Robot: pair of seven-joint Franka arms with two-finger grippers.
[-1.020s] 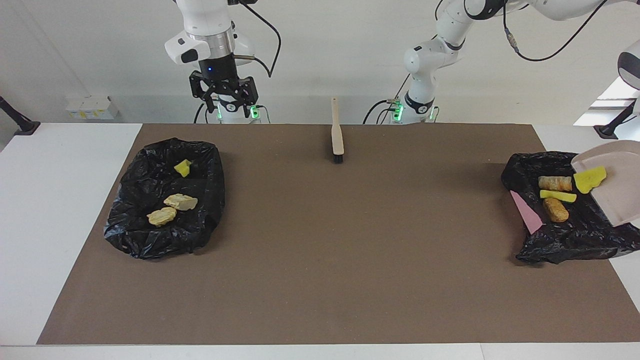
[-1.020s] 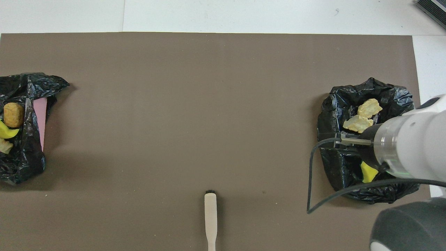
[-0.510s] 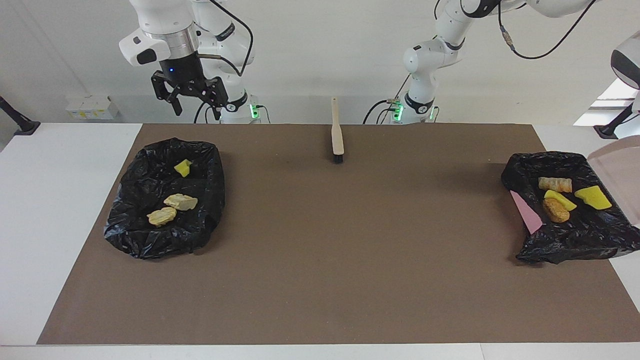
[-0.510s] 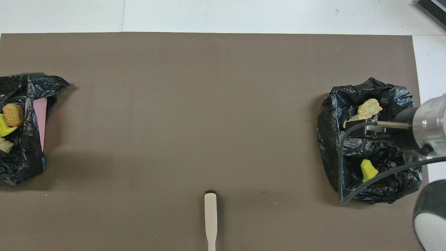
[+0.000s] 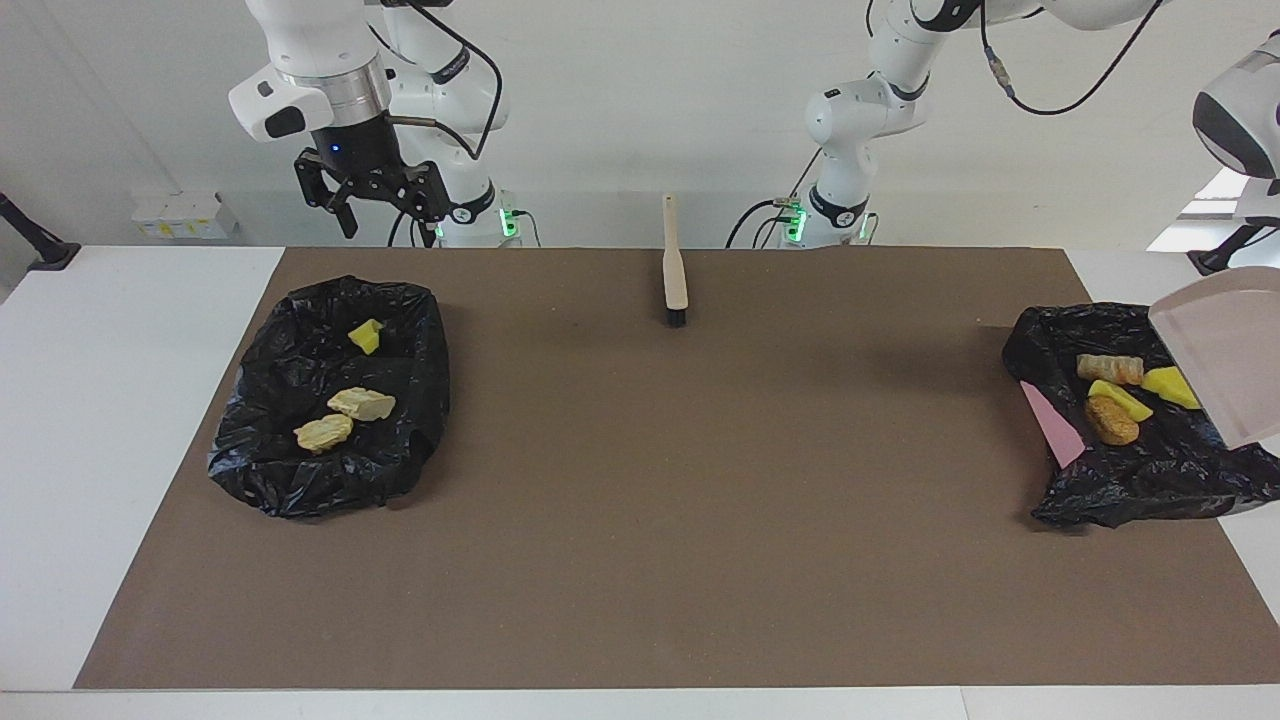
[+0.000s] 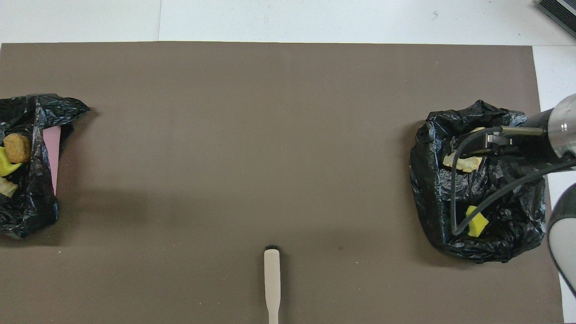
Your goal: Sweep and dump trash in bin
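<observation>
The trash lies in two black bag-lined bins. The bin [image 5: 250, 460] at the right arm's end holds a yellow sponge chunk [image 5: 365, 336] and two tan lumps [image 5: 361, 403]. The bin [image 5: 1130, 480] at the left arm's end holds two yellow chunks [image 5: 1170, 387] and two orange-brown lumps [image 5: 1110, 422]. A beige dustpan [image 5: 1225, 355] hangs tilted and empty over that bin, its handle running out of view toward my left gripper, which is off the edge. My right gripper [image 5: 388, 215] hangs open and empty, high over its bin.
The beige brush [image 5: 675, 270] lies on the brown mat midway between the arms' bases, bristles pointing away from the robots, also seen in the overhead view [image 6: 272, 279]. A pink sheet [image 5: 1055, 425] pokes from the bin at the left arm's end.
The yellow chunk slid off the dustpan into the bin at the left arm's end. The dustpan drew away, then came back over it. My right gripper swung toward its end of the table.
</observation>
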